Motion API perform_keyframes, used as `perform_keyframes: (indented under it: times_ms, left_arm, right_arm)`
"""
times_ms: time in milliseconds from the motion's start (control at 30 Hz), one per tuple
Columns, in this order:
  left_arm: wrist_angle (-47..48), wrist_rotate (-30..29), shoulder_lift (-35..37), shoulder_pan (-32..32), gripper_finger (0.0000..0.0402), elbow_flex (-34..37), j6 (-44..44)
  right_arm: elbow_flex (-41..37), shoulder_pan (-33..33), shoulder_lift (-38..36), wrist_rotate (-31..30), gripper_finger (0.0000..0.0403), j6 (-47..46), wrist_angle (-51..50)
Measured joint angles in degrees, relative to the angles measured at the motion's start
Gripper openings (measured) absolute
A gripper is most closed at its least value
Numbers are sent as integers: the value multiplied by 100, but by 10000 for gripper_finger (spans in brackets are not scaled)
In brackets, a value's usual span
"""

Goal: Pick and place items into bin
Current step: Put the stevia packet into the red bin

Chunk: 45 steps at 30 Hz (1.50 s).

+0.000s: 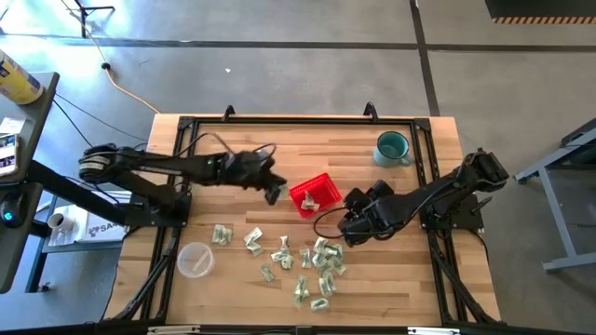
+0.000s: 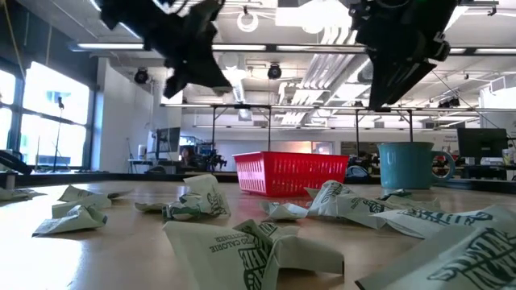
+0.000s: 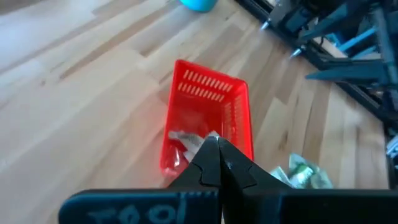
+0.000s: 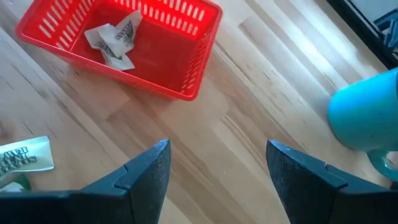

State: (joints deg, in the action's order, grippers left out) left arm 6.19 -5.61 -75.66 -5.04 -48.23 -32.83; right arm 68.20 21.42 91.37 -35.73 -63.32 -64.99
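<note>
The red basket [image 1: 312, 194] stands mid-table on the wood, with one crinkled wrapped piece [image 4: 113, 38] lying inside it. Several more pale green and white pieces [image 1: 307, 263] lie scattered on the table nearer the front edge, and they fill the foreground of the low view [image 2: 193, 205]. My left gripper [image 1: 272, 193] hangs raised just left of the basket, shut and empty; its wrist view shows the fingertips [image 3: 214, 142] over the basket's near end [image 3: 208, 84]. My right gripper [image 4: 217, 168] is open and holds nothing, above bare wood to the right of the basket [image 4: 124, 68].
A teal mug [image 1: 393, 147] stands near the far right corner, also seen in the right wrist view [image 4: 367, 118]. A clear plastic cup [image 1: 196, 259] sits at the front left. Dark rails frame the table [image 1: 307, 119]. Bare wood lies between basket and mug.
</note>
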Motion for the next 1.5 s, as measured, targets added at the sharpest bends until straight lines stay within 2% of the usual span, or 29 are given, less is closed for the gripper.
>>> perform_keyframes:
  times_ms: [100,200,333,500,633,733,800,900,1000,1067,1167,1367,1500]
  left_arm:
    - [-89,297,-652,-118,23,-450,319]
    - [-62,229,-1428,-91,34,-972,766]
    - [79,175,-2312,-98,74,-1681,1030]
    - [690,171,-2816,-96,134,-2330,1013]
    - [1819,164,-2797,-96,185,-2667,1106]
    - [3467,102,-2502,-68,213,-2867,1333]
    - [4437,-185,-2260,53,222,-2910,1255]
    - [6064,-324,-1991,223,226,-2883,620]
    - [6908,-306,-1707,393,223,-2717,-16]
    - [6827,-189,-1488,570,221,-2429,-362]
    - [6496,281,-1297,824,221,-1856,-786]
    - [4745,853,-1116,1248,221,-832,-1568]
    - [3836,649,-1118,1597,221,-604,-2088]
  right_arm:
    - [0,43,-19,3,254,-95,-89]
    - [0,45,-19,6,254,-93,-78]
    - [0,38,-19,37,254,-91,-76]
    - [0,38,-19,146,254,-95,-87]
    - [0,38,-19,147,254,-61,-96]
    - [0,25,-19,113,254,66,-95]
    - [0,-5,-19,110,254,214,-70]
    - [0,-102,-19,117,254,360,-8]
    - [0,-250,-19,164,254,573,157]
    - [0,-361,-19,278,254,826,352]
    - [-22,-565,-19,693,254,1349,785]
    - [-264,-807,-19,1120,254,2085,1405]
    - [-416,-842,-19,1212,254,2138,1423]
